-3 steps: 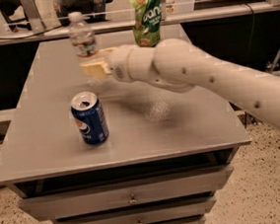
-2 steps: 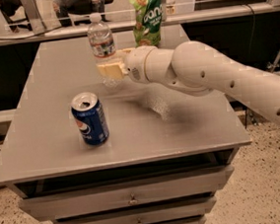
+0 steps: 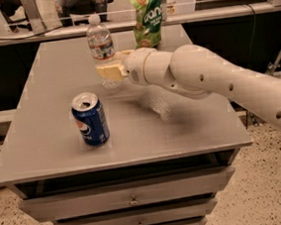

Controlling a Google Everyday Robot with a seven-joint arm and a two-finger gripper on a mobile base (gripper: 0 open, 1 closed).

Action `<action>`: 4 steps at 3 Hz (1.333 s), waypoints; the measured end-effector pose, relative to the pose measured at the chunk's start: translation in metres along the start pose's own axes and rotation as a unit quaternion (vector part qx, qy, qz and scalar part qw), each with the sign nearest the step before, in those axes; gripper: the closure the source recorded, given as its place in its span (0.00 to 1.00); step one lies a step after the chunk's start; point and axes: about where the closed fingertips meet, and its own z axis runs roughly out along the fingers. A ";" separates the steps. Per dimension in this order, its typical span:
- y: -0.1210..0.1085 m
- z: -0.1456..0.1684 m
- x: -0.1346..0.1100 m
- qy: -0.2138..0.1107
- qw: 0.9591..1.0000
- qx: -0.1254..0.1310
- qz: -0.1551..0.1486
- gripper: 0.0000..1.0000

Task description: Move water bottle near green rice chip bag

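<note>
Clear ribbed plastic water bottle (image 3: 100, 41) carried rightward over grey table (image 3: 49, 148) during last second; now held just left of upright bright green rice chip bag (image 3: 148, 14). Gripper (image 3: 109, 70) clamped on bottle's lower body. Set-down and release judged remaining.

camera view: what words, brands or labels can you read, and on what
On the blue can: Pepsi globe logo; lettering too blurred to quote.
On the green rice chip bag: white lettering, too blurred to read.
On the water bottle: label band, too blurred to read.
On the gripper, shut on the water bottle's lower part: no text.
</note>
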 end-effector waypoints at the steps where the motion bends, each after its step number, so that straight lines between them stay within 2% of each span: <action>1: -0.034 -0.019 0.001 0.005 0.999 0.045 -0.021 1.00; 2: -0.094 -0.046 -0.004 -0.001 0.993 0.106 -0.046 1.00; 3: -0.150 -0.067 -0.006 -0.009 0.986 0.158 -0.057 1.00; 4: -0.193 -0.076 -0.006 -0.024 0.980 0.189 -0.055 1.00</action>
